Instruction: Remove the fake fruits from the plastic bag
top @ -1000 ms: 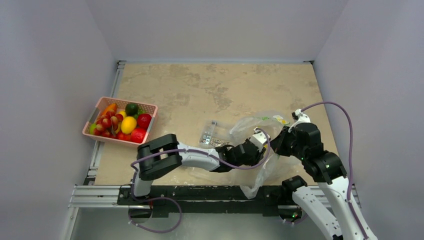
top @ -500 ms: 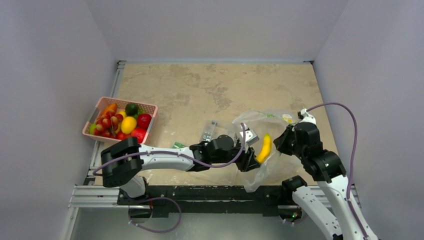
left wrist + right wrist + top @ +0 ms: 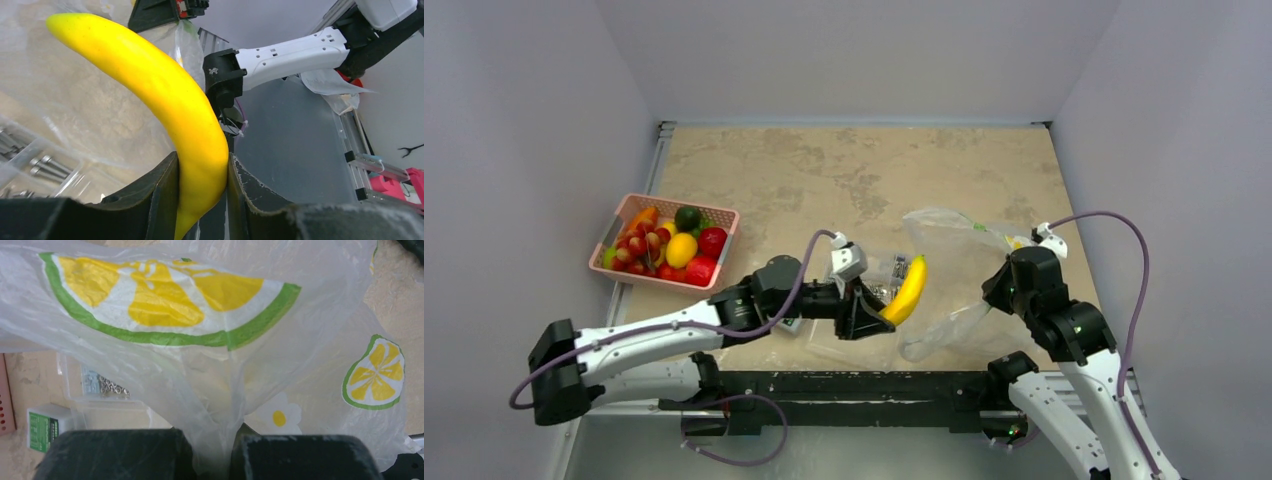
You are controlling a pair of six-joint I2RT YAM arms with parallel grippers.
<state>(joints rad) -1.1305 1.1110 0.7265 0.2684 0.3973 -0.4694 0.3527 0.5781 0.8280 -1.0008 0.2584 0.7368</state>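
Observation:
My left gripper [image 3: 876, 310] is shut on a yellow banana [image 3: 908, 290], held outside and left of the plastic bag [image 3: 954, 262]. In the left wrist view the banana [image 3: 165, 100] sits clamped between my fingers [image 3: 160, 192], curving up and left. My right gripper [image 3: 1002, 285] is shut on a gathered fold of the see-through bag, which is printed with lemon slices [image 3: 165, 300]; the film [image 3: 220, 430] runs down between my jaws. No grapes show in or near the bag.
A pink basket [image 3: 620, 218] of mixed fruits stands at the left table edge. A clear hard box of small metal parts [image 3: 886, 270] lies under my left wrist; it also shows in the right wrist view [image 3: 105, 385], beside a small green-labelled box [image 3: 44, 427].
My left gripper has come out of the bag holding the banana and moved left; the arm has drawn back. The bag has opened and spread to the right.

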